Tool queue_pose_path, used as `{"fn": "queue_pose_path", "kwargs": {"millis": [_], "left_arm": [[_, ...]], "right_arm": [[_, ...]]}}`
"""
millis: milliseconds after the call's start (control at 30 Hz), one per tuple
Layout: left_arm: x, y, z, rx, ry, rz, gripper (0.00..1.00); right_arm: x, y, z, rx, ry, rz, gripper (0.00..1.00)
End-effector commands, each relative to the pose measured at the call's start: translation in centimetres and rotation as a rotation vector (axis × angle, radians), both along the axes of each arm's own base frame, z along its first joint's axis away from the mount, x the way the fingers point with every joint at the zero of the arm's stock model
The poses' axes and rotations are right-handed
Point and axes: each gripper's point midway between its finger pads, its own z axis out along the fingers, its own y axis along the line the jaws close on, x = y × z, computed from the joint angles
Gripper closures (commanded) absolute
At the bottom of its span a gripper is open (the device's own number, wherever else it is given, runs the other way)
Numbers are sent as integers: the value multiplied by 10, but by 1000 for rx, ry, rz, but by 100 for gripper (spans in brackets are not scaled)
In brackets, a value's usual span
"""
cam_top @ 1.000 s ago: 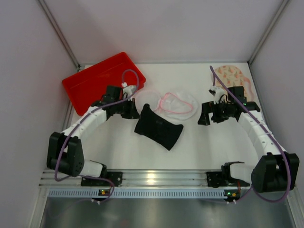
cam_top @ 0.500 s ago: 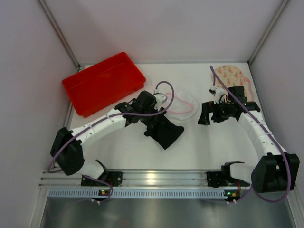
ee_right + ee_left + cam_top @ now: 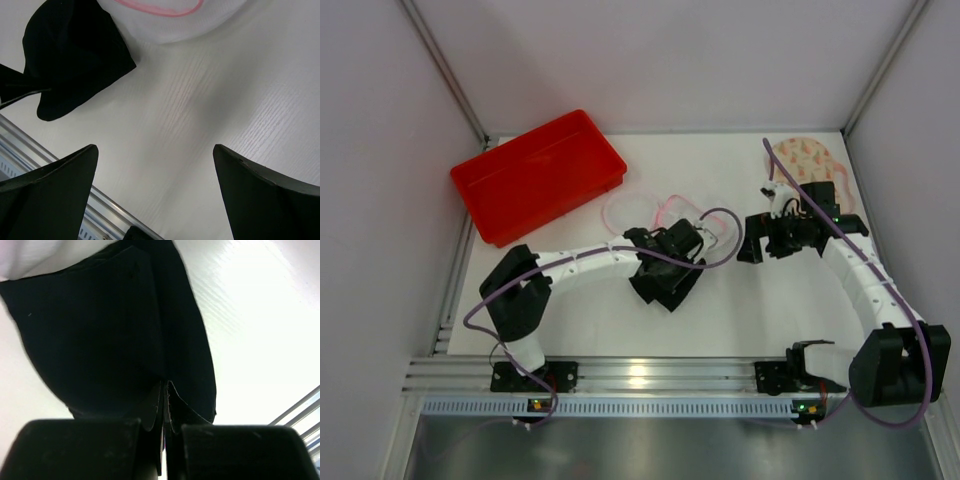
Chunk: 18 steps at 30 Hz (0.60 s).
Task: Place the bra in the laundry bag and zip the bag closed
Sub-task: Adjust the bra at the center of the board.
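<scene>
We see the left arm stretched across the white table (image 3: pixel 580 325) toward the centre. The left gripper (image 3: pixel 667 268) is down on the bra (image 3: pixel 665 298), whose black fabric shows beneath the wrist. Just behind lies the laundry bag (image 3: pixel 638 212), with its pink edging in loops. The right gripper (image 3: pixel 752 247) hovers to the bag's right, apart from it. A red tray (image 3: pixel 538 175) sits back left, and a peach patterned piece (image 3: pixel 800 158) lies back right.
</scene>
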Motion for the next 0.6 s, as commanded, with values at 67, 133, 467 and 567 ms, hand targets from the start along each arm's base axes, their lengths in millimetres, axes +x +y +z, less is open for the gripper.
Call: {"fn": "queue_pose_path", "kwargs": {"millis": [67, 133, 467, 567], "left_arm": [[-7, -23, 5, -24, 4, -18, 100], [-9, -27, 4, -25, 5, -27, 100], [-1, -25, 65, -134, -105, -26, 79], [0, -11, 72, -135, -90, -2, 85]], "right_arm": [[9, -6, 11, -2, -69, -29, 1], [9, -6, 11, 0, -69, -29, 1], [13, -5, 8, 17, -55, -63, 2], [13, 8, 6, 102, -12, -59, 4]]}}
